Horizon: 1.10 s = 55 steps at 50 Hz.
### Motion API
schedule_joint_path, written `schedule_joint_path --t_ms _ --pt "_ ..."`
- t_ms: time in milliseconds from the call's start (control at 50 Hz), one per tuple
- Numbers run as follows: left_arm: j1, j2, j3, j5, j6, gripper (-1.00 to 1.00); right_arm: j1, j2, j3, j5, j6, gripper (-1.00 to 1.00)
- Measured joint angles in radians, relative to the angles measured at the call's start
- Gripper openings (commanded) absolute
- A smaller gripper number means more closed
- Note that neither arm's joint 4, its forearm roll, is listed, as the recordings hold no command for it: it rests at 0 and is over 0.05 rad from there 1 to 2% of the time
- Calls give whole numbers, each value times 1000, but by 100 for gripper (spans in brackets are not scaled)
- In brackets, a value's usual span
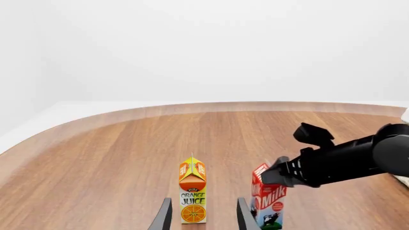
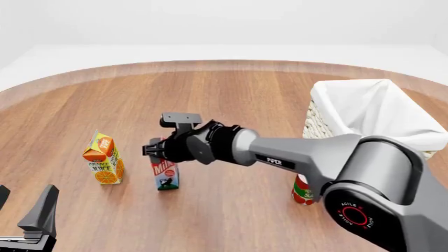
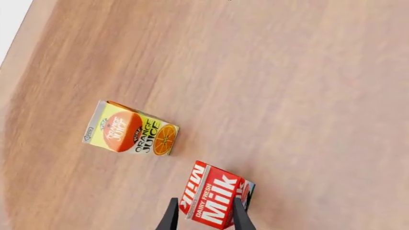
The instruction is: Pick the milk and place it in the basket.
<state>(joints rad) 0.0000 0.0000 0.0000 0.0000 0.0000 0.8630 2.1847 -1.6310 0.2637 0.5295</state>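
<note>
Right gripper (image 3: 202, 216) reached across the wooden table (image 2: 231, 100) and sat at the top of the milk (image 2: 163, 173), its two dark fingers spread with the carton's upper part between them; whether they had already clamped onto it could not be told. The milk stood upright near the middle of the table, red with white lettering. Just beside it, on the robot's left, stood the orange juice carton (image 2: 104, 164), also upright and not touching the milk.

The left gripper (image 1: 202, 215) hung low at the near edge, open and empty, pointing toward the juice carton.

The basket (image 2: 371, 113), white wicker with a cloth lining, sat well apart on the robot's right. A red and green can (image 2: 302, 191) stood on the table near the basket, partly hidden by the right arm.

The likely risks: a grip so high on the sloped gable top could slip or tip the carton, and a tipping milk could knock the juice carton. Carrying it low toward the basket could strike the can or catch the rim.
</note>
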Motion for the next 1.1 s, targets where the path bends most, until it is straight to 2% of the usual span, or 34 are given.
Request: schedule_joint_path --t_ms 440,1100 --pt "0 0 0 0 0 100 -10 -91 55 7 -25 -100" --pt "0 0 0 0 0 100 -59 -328 194 14 -66 -100"
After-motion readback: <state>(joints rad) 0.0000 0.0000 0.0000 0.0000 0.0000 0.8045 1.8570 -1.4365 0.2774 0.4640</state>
